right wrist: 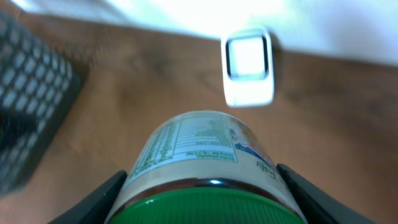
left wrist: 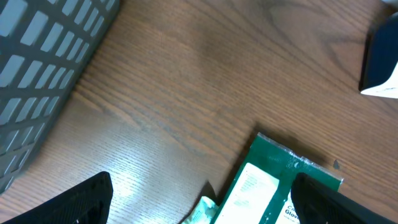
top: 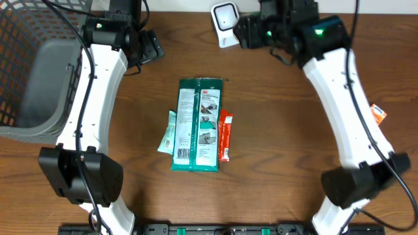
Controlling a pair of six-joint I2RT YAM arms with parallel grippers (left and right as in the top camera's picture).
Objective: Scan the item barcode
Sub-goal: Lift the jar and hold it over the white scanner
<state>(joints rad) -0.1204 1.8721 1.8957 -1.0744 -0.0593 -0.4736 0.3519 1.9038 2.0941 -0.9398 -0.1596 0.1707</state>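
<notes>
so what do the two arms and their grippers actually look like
The left arm and right arm have smooth white shells on the long links and bulky black housings at the joints. Thin black cables run along each, and a green light glows near each wrist. The left gripper and right gripper are black, with dark tapered fingers. No readable markings show.

Overhead and right wrist: same scanner [top: 225, 25]

bottle [right wrist: 205, 155]: green screw cap toward the camera, pale label with a nutrition-facts panel on top, lying lengthwise, clamped between the right gripper [right wrist: 204, 193] fingers. scanner [right wrist: 247, 65]: white, dark-framed window, sits just beyond the bottle's far end, not touching.
</notes>
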